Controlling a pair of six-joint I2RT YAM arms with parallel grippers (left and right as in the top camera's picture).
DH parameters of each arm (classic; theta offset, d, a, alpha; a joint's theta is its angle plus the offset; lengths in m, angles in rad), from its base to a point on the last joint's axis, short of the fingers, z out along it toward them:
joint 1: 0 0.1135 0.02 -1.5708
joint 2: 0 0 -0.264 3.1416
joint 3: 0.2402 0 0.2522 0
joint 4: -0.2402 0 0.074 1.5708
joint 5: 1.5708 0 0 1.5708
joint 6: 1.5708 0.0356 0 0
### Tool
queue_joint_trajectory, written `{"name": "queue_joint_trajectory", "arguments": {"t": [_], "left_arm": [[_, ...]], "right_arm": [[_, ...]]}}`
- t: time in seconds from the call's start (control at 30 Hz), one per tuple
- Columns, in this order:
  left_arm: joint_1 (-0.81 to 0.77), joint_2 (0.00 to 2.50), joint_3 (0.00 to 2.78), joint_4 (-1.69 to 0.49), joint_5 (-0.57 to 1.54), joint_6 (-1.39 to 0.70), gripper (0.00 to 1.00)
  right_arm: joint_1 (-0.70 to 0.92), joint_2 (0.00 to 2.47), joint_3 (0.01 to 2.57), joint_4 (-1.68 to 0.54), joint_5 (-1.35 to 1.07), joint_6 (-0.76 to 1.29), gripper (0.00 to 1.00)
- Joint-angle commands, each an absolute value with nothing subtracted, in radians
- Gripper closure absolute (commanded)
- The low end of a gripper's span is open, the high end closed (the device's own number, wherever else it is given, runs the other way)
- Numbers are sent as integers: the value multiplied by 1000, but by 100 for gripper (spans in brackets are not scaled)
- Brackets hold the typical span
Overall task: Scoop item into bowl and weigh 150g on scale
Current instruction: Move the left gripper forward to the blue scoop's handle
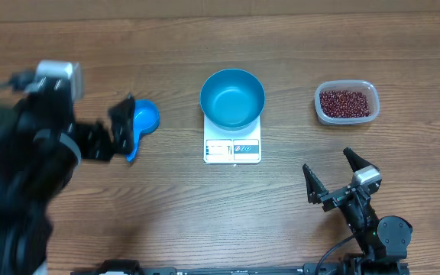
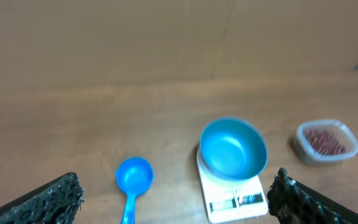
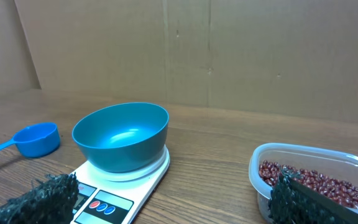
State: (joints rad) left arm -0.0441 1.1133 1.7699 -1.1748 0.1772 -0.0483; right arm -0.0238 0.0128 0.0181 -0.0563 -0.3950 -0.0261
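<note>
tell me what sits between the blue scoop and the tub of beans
The blue bowl, standing on the white scale, lies between the scoop and the tub; the overhead view shows it.

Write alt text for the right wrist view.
An empty blue bowl sits on a white scale. A blue scoop lies at frame left, a clear tub of red-brown beans at frame right; the open right gripper frames the bottom edge.

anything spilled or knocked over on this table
Nothing stands out. The beans are all inside the clear tub, with none loose on the wood. The blue bowl sits upright and empty on the scale, and the scoop lies flat to its left.
</note>
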Motion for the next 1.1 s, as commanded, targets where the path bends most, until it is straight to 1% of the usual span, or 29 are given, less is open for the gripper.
{"name": "queue_joint_trajectory", "arguments": {"t": [0.0,0.17,0.2,0.23,0.27,0.33,0.63,0.7,0.73,0.77,0.8,0.9,1.07], "left_arm": [[-41,1216,1802,-1207,191,-29,0],[-41,1341,1802,-1249,183,-24,1],[-40,1359,1802,-1256,169,-19,8],[-39,1384,1802,-1269,139,-7,35],[-39,1402,1802,-1278,110,-6,96],[-39,1458,1802,-1316,59,-46,96],[-40,1685,1802,-1460,50,-79,95],[-39,1732,1802,-1466,49,-93,81],[-40,1754,1802,-1467,49,-94,77],[-40,1777,1802,-1467,50,-94,76],[-40,1801,1802,-1467,49,-100,71],[-43,1854,1802,-1474,57,-105,48],[-65,1910,1792,-1471,12,-105,34]], "right_arm": [[-19,5,8,-55,-395,-27,0],[-19,5,8,-55,-395,-27,0],[-19,5,8,-55,-395,-27,0],[-19,5,8,-55,-395,-26,0],[-19,5,8,-55,-395,-27,0],[-19,5,8,-55,-395,-26,0],[-19,5,8,-55,-395,-27,0],[-19,5,8,-55,-395,-27,0],[-19,5,8,-55,-395,-27,0],[-19,5,8,-55,-395,-27,0],[-19,5,8,-55,-395,-27,0],[-19,5,8,-55,-395,-27,0],[-19,5,8,-55,-395,-26,0]]}}
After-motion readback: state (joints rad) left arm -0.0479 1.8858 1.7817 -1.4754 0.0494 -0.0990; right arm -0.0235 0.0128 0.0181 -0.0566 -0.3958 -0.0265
